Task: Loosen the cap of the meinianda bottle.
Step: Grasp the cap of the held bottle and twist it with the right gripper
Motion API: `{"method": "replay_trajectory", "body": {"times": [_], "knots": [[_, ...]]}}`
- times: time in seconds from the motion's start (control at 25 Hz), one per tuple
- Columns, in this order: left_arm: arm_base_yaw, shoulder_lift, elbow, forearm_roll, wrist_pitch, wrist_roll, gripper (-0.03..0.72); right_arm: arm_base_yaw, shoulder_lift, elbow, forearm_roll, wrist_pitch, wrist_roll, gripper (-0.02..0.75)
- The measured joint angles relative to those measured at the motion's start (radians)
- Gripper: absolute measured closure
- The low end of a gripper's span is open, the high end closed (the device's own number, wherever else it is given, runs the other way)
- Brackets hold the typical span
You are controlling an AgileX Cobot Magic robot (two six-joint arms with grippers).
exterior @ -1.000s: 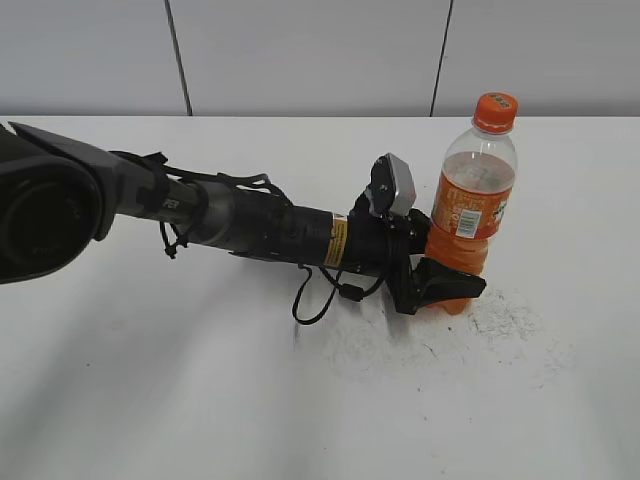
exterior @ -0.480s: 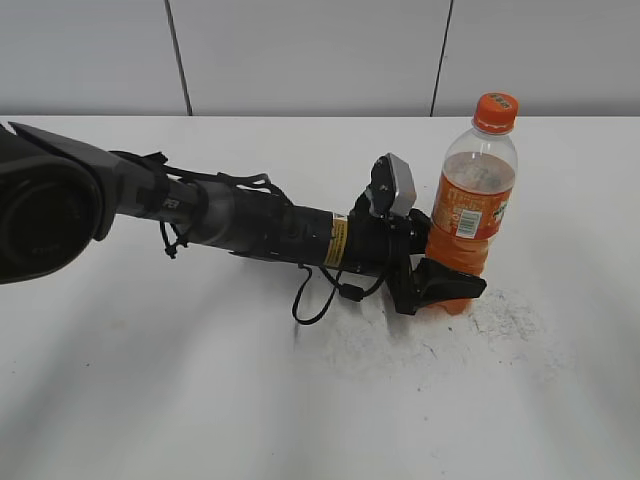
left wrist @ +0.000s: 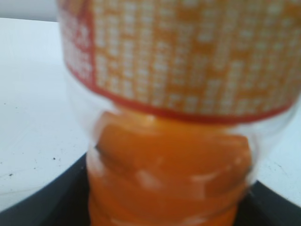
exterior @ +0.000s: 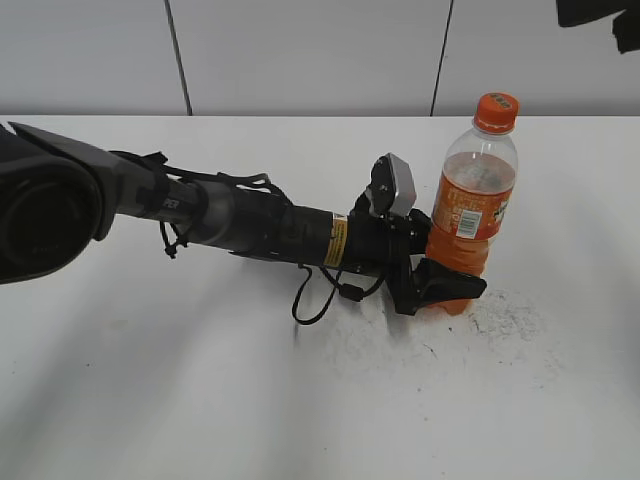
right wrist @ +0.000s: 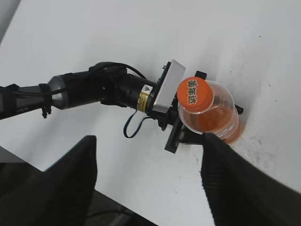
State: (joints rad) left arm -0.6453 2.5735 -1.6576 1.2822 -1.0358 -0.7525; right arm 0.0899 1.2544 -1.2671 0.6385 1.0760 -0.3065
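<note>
Orange cap (exterior: 495,110) sits untouched atop the meinianda bottle (exterior: 470,215), upright on the bench (exterior: 200,400). Left claw (exterior: 440,283) is clamped on its lower body. Right claw (right wrist: 150,179), spread apart, hangs above; you must lower it onto the cap and twist. Since a second ago, it has entered top right.

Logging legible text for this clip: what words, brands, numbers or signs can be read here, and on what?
Cap: green characters printed on top, too blurred to read.
Meinianda bottle label: white barcode patch and print, too small to read.
Left arm's yellow sticker: warning sign, text illegible.
</note>
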Motion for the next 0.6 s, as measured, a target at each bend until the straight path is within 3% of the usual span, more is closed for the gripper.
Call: {"method": "replay_trajectory", "body": {"times": [0.28, 0.6], "knots": [[0.0, 0.0, 0.0, 0.001, 0.0, 0.0, 0.164, 0.197, 0.233, -0.294, -0.359, 0.131, 0.297, 0.231], [0.0, 0.0, 0.0, 0.002, 0.0, 0.0, 0.163, 0.229, 0.374, -0.354, -0.412, 0.136, 0.313, 0.231]]}}
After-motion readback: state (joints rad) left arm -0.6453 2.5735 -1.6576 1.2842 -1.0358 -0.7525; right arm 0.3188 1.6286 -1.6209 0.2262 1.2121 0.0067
